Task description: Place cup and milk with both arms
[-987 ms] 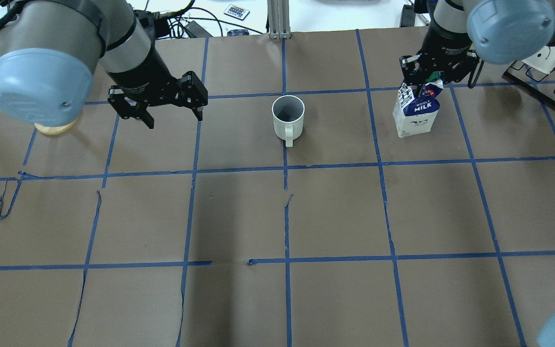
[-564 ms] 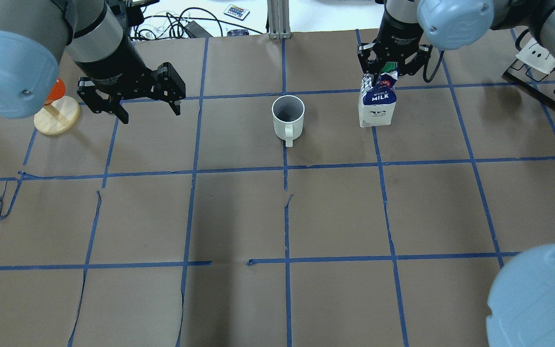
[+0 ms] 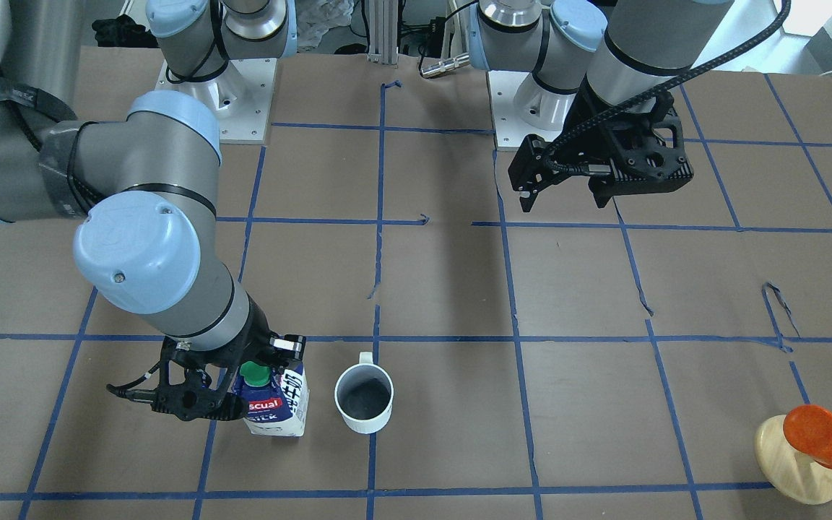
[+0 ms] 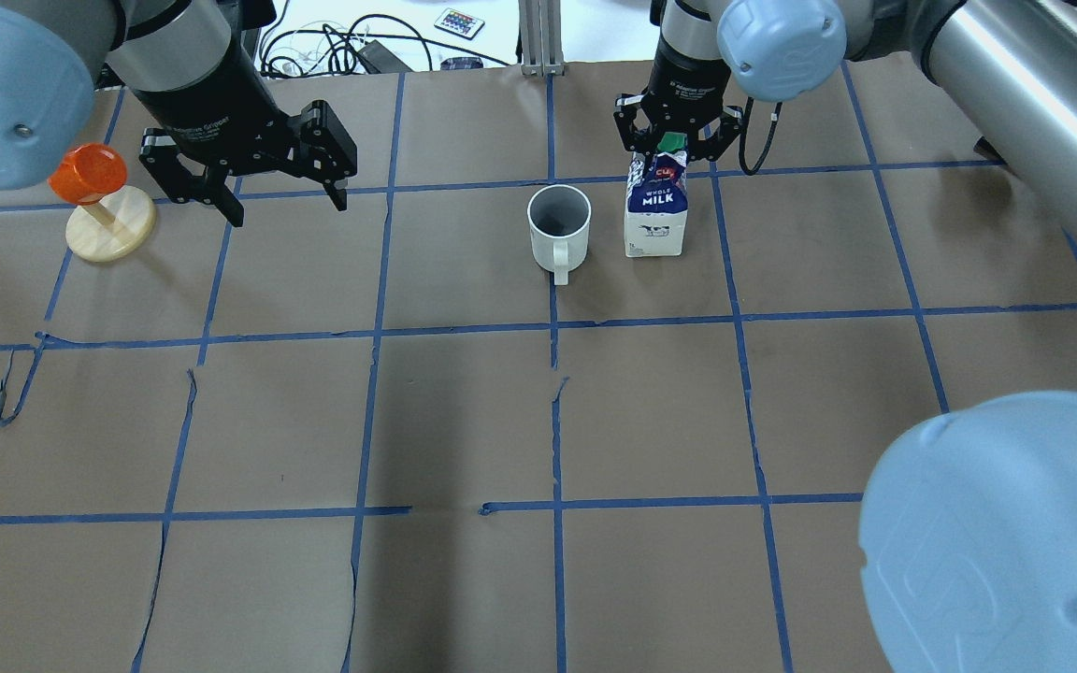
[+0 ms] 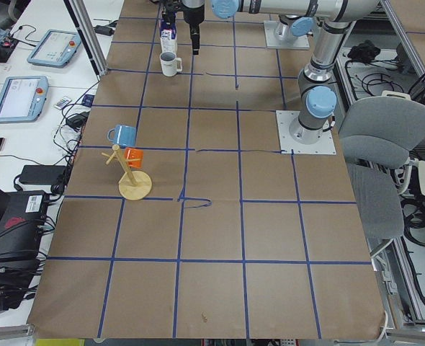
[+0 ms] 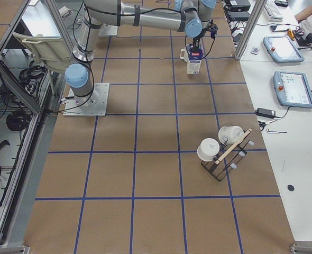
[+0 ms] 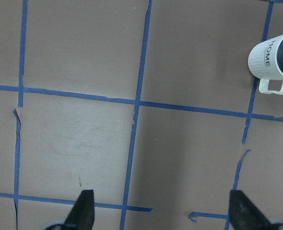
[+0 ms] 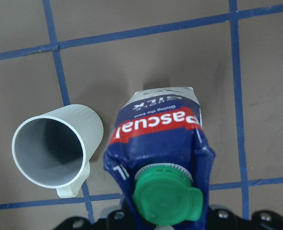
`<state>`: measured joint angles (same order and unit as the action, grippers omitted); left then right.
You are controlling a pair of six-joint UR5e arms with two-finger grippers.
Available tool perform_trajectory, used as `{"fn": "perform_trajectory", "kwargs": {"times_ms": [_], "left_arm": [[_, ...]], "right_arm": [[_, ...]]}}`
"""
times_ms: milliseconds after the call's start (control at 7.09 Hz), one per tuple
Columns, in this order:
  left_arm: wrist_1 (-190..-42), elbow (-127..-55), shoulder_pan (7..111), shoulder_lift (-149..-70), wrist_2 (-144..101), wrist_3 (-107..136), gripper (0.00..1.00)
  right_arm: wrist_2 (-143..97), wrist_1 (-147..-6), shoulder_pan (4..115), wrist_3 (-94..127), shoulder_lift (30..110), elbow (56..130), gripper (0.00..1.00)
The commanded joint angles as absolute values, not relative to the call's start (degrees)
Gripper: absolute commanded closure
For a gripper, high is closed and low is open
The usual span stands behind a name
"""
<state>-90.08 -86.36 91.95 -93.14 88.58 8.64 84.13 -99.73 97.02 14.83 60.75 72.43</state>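
- Placing the milk (image 4: 655,210) is the step in hand, by my reading: the right arm (image 4: 997,84) holds it just beside the cup (image 4: 558,224).
- Right jaws: closed on the carton's gable top, either side of the green cap (image 8: 167,199). Nothing else is in them.
- Milk position: upright or nearly so, on the cup's right (robot's own right), with a narrow gap between them and no contact. The base is at or just above the worktop (image 4: 464,411); I cannot tell whether it rests fully.
- Cup position: upright on the worktop, on a blue tape line (image 4: 555,308) near the middle of the far row, handle toward the robot. No jaws are on it, so I judge the cup already placed.
- Left jaws: spread wide and empty, hanging above bare worktop on the left arm (image 4: 183,47). They are well apart from the cup, which the left wrist view shows only at its upper right corner (image 7: 276,57).
- Elsewhere: an orange cup (image 4: 88,173) sits on a wooden stand (image 4: 111,224) off to the robot's left, not part of this job.
- Next move, as I judge it: confirm the base sits flat, open the right jaws, then lift straight up.
- Risk: the tall carton could tip into the cup if the jaws drag sideways on release.
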Motion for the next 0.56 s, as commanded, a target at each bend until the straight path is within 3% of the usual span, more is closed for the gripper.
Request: {"fn": "perform_trajectory", "kwargs": {"times_ms": [0, 141, 282, 423], "left_arm": [[-89.6, -88.1, 91.7, -92.5, 88.7, 7.4, 0.0], [-89.6, -88.5, 91.4, -92.1, 88.8, 6.2, 0.0], [-89.6, -88.6, 91.4, -92.1, 88.9, 5.5, 0.0], [-89.6, -88.6, 91.5, -92.1, 88.8, 5.3, 0.0]], "right_arm": [[82.7, -99.8, 98.5, 15.5, 60.1, 72.3, 0.74], [82.7, -100.4, 99.6, 15.5, 59.2, 72.2, 0.72], [82.7, -100.5, 99.7, 14.8, 59.1, 72.4, 0.61], [83.2, -100.5, 99.7, 13.5, 59.0, 72.6, 0.26]]}}
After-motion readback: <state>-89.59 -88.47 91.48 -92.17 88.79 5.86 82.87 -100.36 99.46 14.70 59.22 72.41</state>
